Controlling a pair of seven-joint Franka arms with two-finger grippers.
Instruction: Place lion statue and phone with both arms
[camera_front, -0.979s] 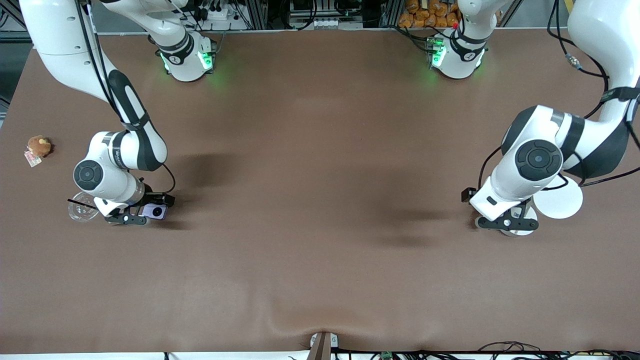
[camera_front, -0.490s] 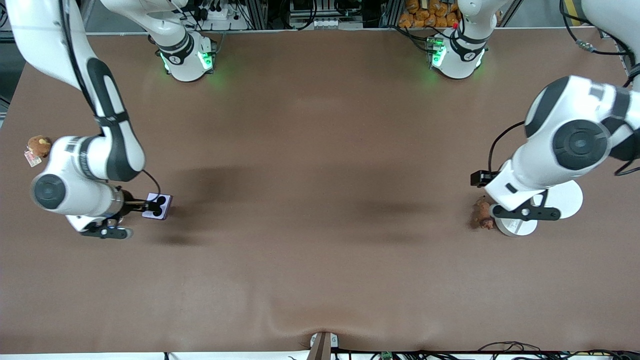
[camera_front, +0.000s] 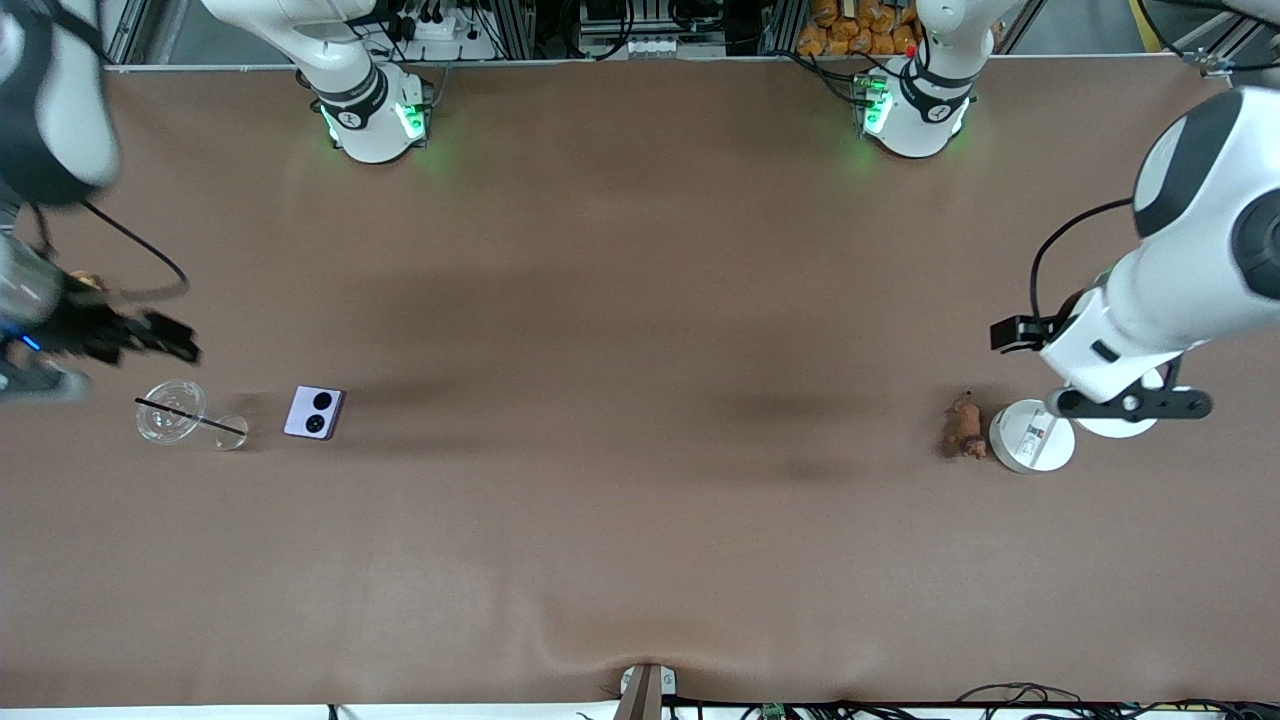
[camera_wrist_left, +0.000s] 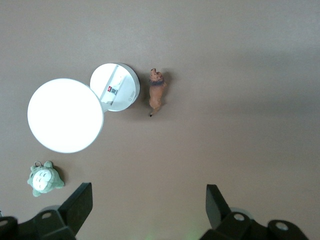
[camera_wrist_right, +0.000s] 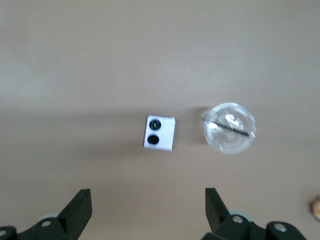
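The lavender phone (camera_front: 314, 413) lies flat on the brown table toward the right arm's end, its two black camera circles up; it also shows in the right wrist view (camera_wrist_right: 159, 133). The reddish-brown lion statue (camera_front: 963, 427) lies on the table toward the left arm's end, beside a small white disc; it also shows in the left wrist view (camera_wrist_left: 157, 95). My right gripper (camera_front: 40, 380) is raised at the table's end, open and empty (camera_wrist_right: 148, 207). My left gripper (camera_front: 1128, 403) is raised over the white discs, open and empty (camera_wrist_left: 148, 207).
A clear cup with a black straw (camera_front: 170, 423) lies beside the phone. A small white disc (camera_front: 1032, 436) and a larger one (camera_wrist_left: 65, 115) lie by the lion. A grey-green plush (camera_wrist_left: 45, 180) lies near them. A brown plush (camera_front: 85, 283) is partly hidden by the right arm.
Both grippers have let go and risen away toward the table ends. The phone and the lion statue, earlier under the grippers, now lie free on the table.
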